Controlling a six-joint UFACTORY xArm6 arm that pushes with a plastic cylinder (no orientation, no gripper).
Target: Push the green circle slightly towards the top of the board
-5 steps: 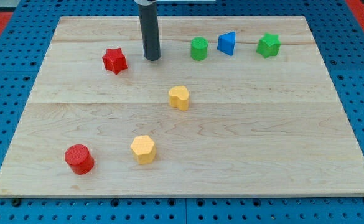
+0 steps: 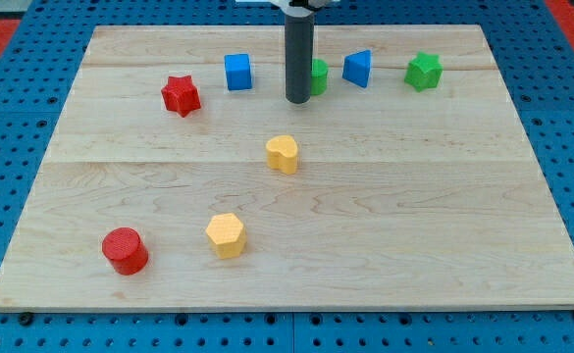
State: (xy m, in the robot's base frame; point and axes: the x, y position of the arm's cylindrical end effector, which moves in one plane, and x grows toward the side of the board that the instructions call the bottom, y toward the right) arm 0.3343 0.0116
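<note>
The green circle sits near the view's top, centre right, partly hidden behind my rod. My tip rests on the board just below and left of the green circle, very close to it; I cannot tell if it touches. A blue cube lies to the tip's left. A blue triangular block lies right of the green circle.
A green star is at the top right. A red star is at the upper left. A yellow heart sits mid-board, a yellow hexagon and a red cylinder at the lower left.
My rod has moved right, from beside the red star to just left of the green circle. The blue cube, hidden behind the rod before, now shows.
</note>
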